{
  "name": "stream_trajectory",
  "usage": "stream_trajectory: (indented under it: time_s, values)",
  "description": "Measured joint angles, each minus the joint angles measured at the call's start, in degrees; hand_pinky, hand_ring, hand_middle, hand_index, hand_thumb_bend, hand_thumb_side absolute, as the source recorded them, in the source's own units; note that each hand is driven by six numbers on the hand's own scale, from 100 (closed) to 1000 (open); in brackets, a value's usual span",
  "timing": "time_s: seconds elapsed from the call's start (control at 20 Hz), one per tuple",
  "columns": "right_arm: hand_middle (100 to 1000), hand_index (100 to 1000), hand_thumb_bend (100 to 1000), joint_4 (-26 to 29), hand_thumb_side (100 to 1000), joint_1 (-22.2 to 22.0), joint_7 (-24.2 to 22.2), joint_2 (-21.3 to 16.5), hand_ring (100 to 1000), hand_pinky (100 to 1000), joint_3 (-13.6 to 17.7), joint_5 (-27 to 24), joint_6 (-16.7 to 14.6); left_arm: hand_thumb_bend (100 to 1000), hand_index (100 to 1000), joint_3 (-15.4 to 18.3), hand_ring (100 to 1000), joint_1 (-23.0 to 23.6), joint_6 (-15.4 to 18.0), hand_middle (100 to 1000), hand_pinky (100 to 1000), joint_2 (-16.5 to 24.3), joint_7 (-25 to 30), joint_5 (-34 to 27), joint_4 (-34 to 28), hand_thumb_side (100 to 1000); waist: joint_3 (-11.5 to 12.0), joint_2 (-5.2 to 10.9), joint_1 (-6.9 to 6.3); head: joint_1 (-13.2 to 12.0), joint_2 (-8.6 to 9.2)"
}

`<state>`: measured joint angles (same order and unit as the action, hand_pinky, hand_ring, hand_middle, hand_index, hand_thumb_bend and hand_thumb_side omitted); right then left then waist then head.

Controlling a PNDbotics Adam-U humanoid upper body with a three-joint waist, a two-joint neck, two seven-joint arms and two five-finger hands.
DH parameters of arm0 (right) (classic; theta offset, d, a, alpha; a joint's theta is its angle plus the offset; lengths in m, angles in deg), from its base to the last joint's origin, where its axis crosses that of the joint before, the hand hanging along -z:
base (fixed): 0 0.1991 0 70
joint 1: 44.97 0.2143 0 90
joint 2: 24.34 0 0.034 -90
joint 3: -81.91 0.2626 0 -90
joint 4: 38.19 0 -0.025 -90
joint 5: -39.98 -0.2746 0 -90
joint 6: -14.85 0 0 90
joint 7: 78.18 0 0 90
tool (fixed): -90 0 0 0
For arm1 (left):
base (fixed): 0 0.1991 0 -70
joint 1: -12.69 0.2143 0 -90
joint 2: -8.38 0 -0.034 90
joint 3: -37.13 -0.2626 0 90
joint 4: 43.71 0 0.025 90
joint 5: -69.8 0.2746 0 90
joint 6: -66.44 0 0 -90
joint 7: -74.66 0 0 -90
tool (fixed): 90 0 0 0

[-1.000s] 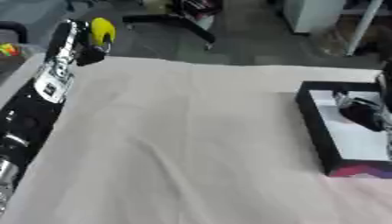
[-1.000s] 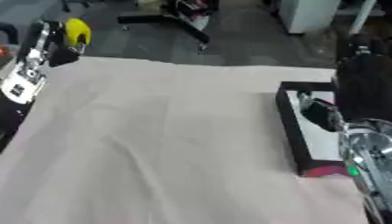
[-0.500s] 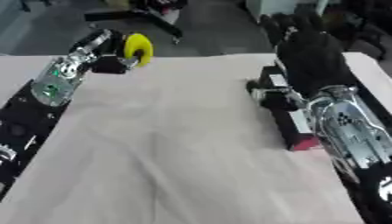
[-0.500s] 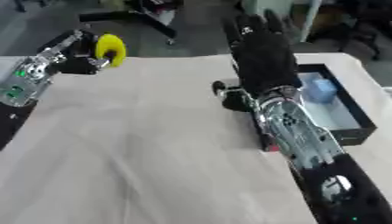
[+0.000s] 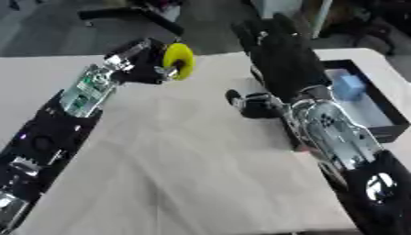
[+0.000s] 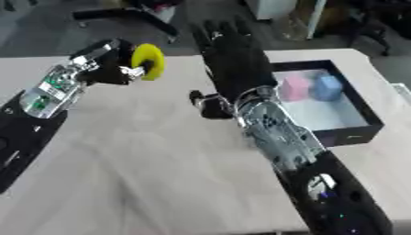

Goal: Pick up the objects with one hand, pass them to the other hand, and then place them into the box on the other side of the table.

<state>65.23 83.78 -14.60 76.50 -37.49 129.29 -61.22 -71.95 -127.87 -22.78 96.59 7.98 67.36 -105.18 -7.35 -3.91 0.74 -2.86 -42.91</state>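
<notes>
Where a pale cloth (image 5: 185, 165) covers the desk (image 6: 32, 64) and a dark floor with a chair base shows beyond, the left hand (image 5: 148, 62) is curled round a yellow object (image 5: 178, 60) above the far edge. Just right of it the right hand (image 6: 233, 57) is raised, fingers straight and spread, holding nothing. Farther right, the black box (image 6: 353, 114) holds a pink block (image 6: 293, 88) and a blue block (image 6: 327, 87)

A pale cloth (image 5: 185, 160) is spread over the table. Beyond its far edge, a black office-chair base (image 5: 132, 13) is seen on the grey floor (image 6: 48, 41).
</notes>
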Motion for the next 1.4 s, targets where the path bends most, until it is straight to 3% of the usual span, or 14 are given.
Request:
stream_trajectory:
  time_s: [0.95,1.0,1.4]
  values:
    - [872,974,364,-3.66,323,0.32,1.54,1.64,878,1000,-2.06,-1.05,0.45,100,347,-1.66,352,-0.51,-3.59,237,577,-4.94,4.12,-2.28,-1.19,214,0.72,0.17,-0.26,0.52,-0.33]
    - [869,971,393,-3.92,295,0.29,1.54,1.68,878,1000,-2.07,-1.04,0.52,100,347,-1.72,352,-0.52,-3.82,238,577,-5.14,4.3,-2.51,-1.34,214,0.75,0.32,-0.26,0.57,-0.34]
    - [818,924,264,-6.42,271,0.01,1.28,1.74,850,1000,-2.39,-0.59,1.46,100,350,-2.45,354,-0.79,-5.27,241,577,-5.45,5.11,-4.04,-2.55,213,1.13,0.72,-0.45,1.17,-0.79]
